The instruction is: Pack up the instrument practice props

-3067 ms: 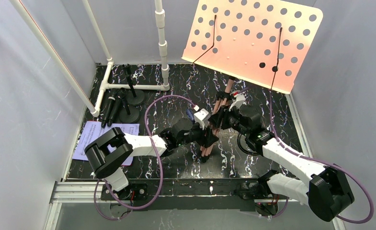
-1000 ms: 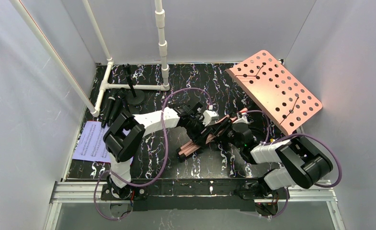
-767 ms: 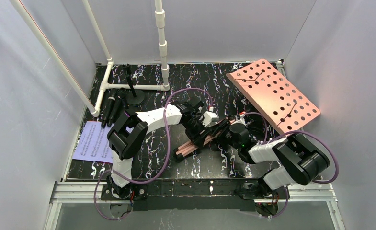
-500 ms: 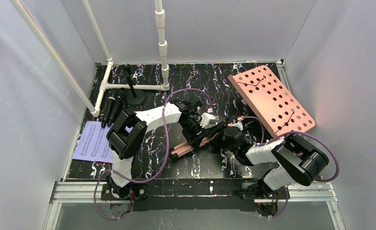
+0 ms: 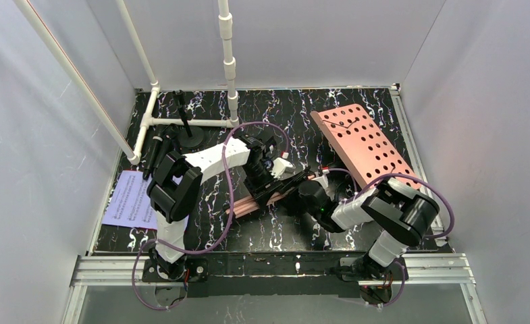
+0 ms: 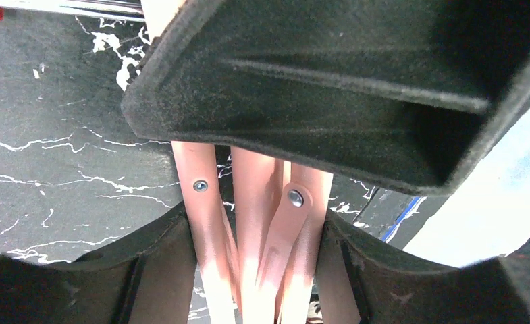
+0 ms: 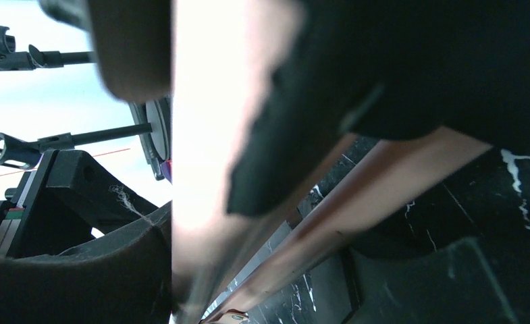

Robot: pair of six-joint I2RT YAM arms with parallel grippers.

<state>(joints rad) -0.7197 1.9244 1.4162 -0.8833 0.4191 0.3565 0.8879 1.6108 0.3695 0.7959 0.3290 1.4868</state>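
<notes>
one pink rack [image 5: 364, 145] clamped by left gripper [image 5: 267, 183] and right gripper [image 5: 301, 192]; two microphones [image 5: 183, 120] [image 5: 156, 146].

rack [image 5: 366, 145] — pink, hole-dotted | table [image 5: 282, 108] — black, white veins | pipe frame [image 5: 229, 67] white | sheet [image 5: 128, 202] pale, lined

White shells and chunky black joints on left arm [image 5: 211, 156] and right arm [image 5: 348, 210]; purple cables [image 5: 229, 189] trailing, matte black fingers [image 6: 316, 81].

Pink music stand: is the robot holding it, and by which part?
Yes. The left gripper and the right gripper both clamp the pink music stand by its folded legs, the left one nearer the feet.
</notes>
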